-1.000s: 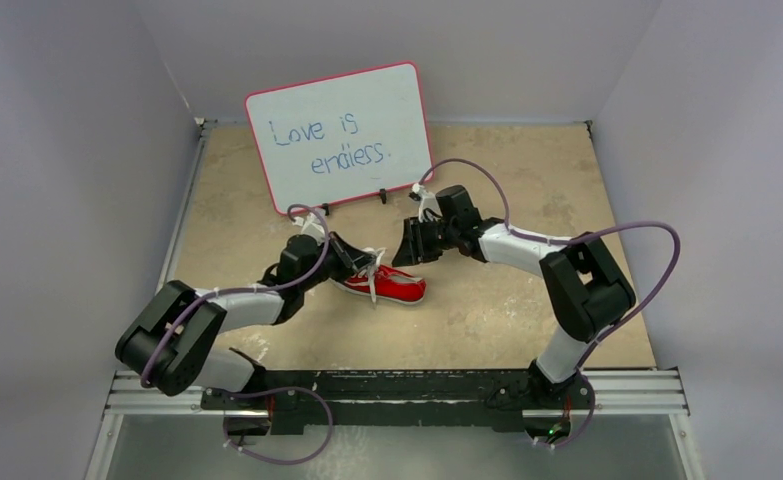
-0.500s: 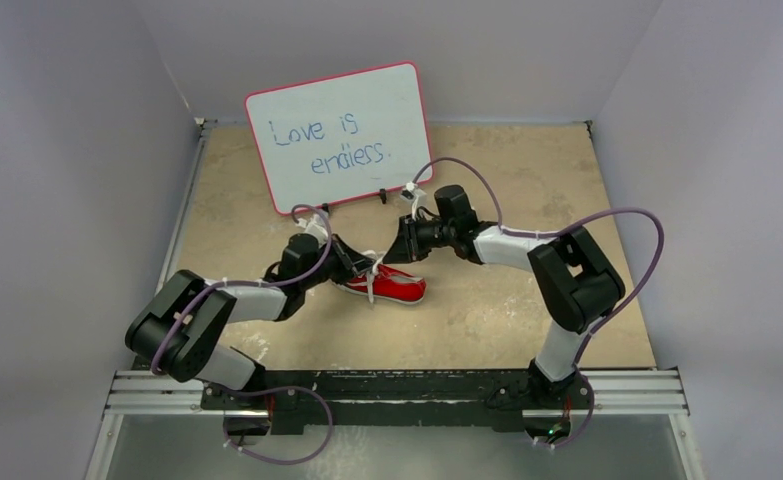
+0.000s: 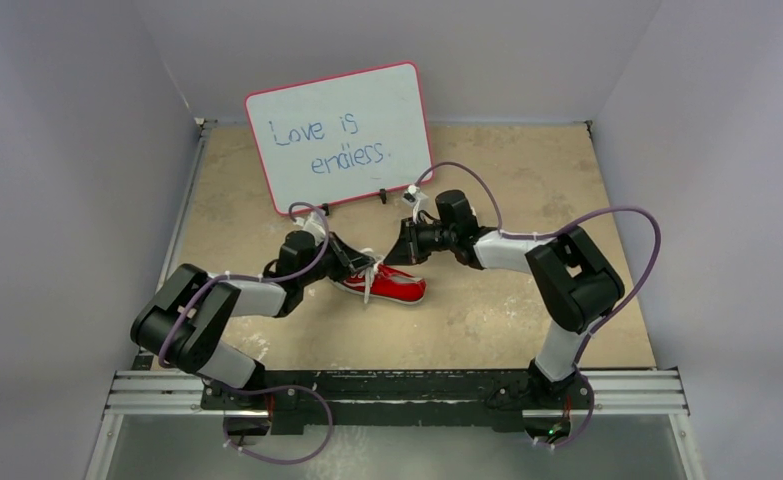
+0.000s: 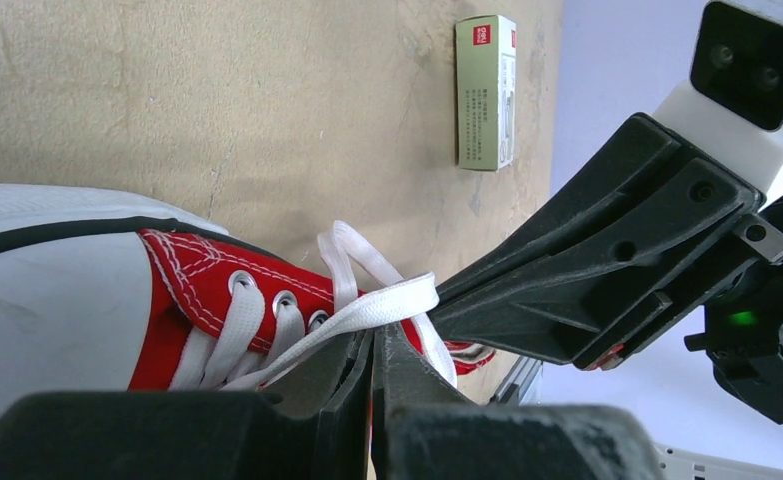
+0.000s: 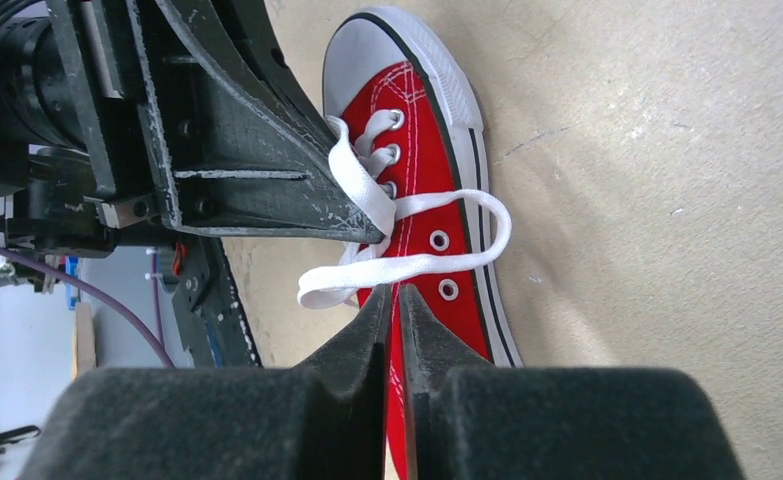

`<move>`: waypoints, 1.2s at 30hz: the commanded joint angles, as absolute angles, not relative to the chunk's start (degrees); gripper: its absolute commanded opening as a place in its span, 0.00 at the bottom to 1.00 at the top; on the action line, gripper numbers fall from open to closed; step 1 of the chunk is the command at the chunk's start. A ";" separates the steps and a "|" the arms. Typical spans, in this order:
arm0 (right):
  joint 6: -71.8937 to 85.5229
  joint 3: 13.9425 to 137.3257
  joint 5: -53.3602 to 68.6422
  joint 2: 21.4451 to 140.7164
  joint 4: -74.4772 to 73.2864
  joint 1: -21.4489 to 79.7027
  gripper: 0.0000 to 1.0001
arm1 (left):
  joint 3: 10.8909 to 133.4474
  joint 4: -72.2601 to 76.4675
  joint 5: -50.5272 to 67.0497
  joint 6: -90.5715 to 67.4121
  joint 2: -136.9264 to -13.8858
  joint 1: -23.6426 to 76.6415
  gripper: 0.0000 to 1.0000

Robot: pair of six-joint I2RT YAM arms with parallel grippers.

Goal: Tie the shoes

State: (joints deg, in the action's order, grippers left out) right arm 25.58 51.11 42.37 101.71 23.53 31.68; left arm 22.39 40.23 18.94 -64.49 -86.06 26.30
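**Two end effectors crowded on one loose lace — what I'd worry about**

The shoe (image 3: pixel 397 285) sits sole-down on the table (image 3: pixel 527 180), a little in front of the whiteboard (image 3: pixel 339 135), right between the two arms. Nothing is pinning it down.

The left end effector (image 4: pixel 375 338) is clamped narrow, with a strand of lace (image 5: pixel 427 264) nipped at the very tips. The right end effector (image 5: pixel 395 296) also has its fingers pressed almost together. Its tips sit right up against the strand crossing the tongue, but I can't tell if they've caught it or are just under it. A slack loop lies over the far side of the shoe, and I don't see any knot yet.

What could go wrong from here, as I see it:

- The left grip is only at the tips, so any sideways tug could slide the flat lace straight out.
- If the right one has closed on air, pulling away gets nothing and the crossing falls apart.
- The shoe looks light and it's free, so a hard pull would probably drag or roll it instead of tightening anything.
- The two sets of tips are nearly touching — a small aiming error and they bump, knocking the lace loose.
- The slack loop could get pulled flat through the eyelets.

The little box (image 4: pixel 487 92) is well clear of all this.
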 commanded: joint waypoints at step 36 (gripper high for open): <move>34.78 50.37 36.04 107.32 42.51 34.66 0.10 | 19.08 56.67 24.83 -72.24 -88.98 25.97 0.00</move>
State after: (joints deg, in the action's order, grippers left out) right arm 35.57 49.12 39.53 106.28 37.67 34.68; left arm 20.08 51.64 20.82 -70.94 -89.23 25.61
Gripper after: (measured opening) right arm 0.154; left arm 0.006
